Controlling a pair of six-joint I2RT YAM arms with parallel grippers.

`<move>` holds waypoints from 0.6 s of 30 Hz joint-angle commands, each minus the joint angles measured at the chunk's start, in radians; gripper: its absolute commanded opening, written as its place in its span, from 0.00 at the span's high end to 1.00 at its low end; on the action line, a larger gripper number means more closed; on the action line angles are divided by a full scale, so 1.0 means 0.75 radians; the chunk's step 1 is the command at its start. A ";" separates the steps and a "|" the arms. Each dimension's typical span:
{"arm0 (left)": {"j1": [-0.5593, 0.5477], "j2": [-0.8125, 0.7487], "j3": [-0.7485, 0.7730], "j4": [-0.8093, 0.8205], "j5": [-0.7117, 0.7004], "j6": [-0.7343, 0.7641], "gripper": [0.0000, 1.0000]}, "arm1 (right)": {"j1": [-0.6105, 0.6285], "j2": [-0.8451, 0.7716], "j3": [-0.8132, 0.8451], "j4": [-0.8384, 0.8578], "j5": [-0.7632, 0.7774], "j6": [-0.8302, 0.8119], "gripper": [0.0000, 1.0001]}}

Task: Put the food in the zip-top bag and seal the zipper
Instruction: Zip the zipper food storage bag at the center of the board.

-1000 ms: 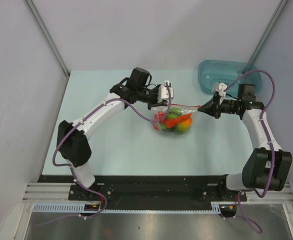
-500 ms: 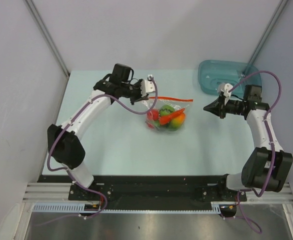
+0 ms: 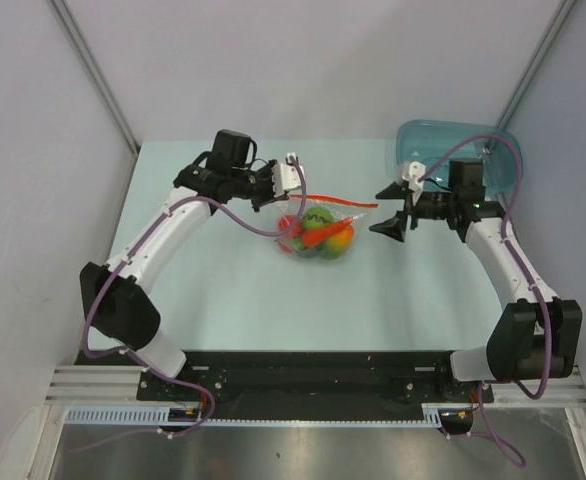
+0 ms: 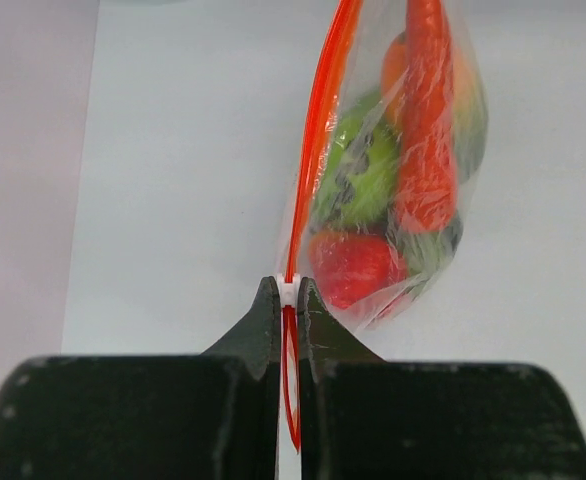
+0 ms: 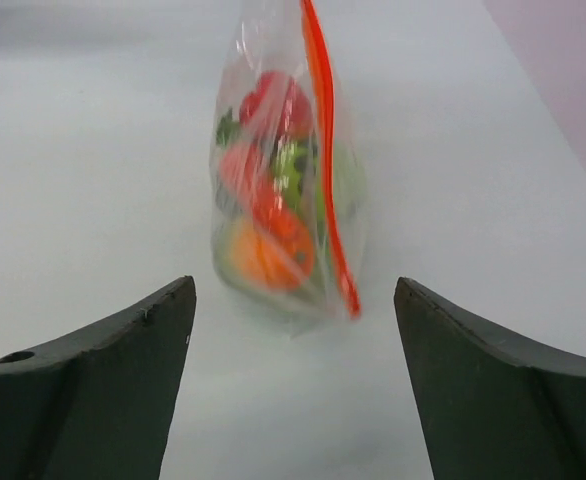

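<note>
Right pincer (image 3: 389, 226) nearer zip-top bag (image 3: 318, 232), agape

Teal tray (image 3: 435, 140): translucent plastic with rounded corners, lying flat at the far right corner of the table (image 3: 233, 300), close to the right wall (image 3: 583, 200). Its contents cannot be told.

Table: pale blue-green top, matt, rectangular.

Enclosure: plain grey-lilac panels at the back (image 3: 313, 60) and left (image 3: 23, 200), joined by slanting metal posts (image 3: 93, 70).

Near edge: a black base plate (image 3: 313, 365) runs across the table's front. A ribbed aluminium rail (image 3: 93, 385) lies beside and below it. A brushed steel sheet (image 3: 273, 455) is lowest in the top view.
</note>
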State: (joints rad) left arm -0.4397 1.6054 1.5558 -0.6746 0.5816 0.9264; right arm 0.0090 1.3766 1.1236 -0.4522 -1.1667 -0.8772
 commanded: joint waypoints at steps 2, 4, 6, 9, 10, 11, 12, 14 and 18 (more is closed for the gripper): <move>-0.074 -0.122 -0.050 0.071 0.055 0.049 0.99 | 0.211 -0.044 0.013 0.490 0.169 0.206 0.12; -0.101 -0.140 -0.072 0.094 0.055 0.047 0.98 | 0.298 -0.025 0.013 0.525 0.220 0.188 0.10; -0.125 -0.165 -0.088 0.104 0.053 0.039 0.98 | 0.354 -0.011 0.013 0.523 0.253 0.131 0.11; -0.140 -0.195 -0.111 0.124 0.059 0.027 0.98 | 0.424 0.038 0.013 0.454 0.314 0.031 0.17; -0.140 -0.204 -0.119 0.128 0.059 0.021 0.98 | 0.434 0.070 0.013 0.411 0.326 0.006 0.20; -0.142 -0.214 -0.123 0.130 0.061 0.019 0.98 | 0.444 0.085 0.013 0.397 0.339 -0.016 0.27; -0.140 -0.220 -0.135 0.130 0.055 0.021 0.98 | 0.446 0.101 0.015 0.386 0.369 -0.029 0.33; -0.140 -0.228 -0.154 0.133 0.043 0.029 0.98 | 0.450 0.124 0.015 0.384 0.406 -0.029 0.45; -0.134 -0.269 -0.233 0.139 -0.006 0.055 0.98 | 0.432 0.116 0.015 0.356 0.470 -0.056 0.80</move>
State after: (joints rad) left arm -0.5438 1.4673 1.4204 -0.6113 0.5789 0.9291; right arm 0.3443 1.4776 1.1233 -0.1753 -0.8856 -0.8688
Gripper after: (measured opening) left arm 0.029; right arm 0.356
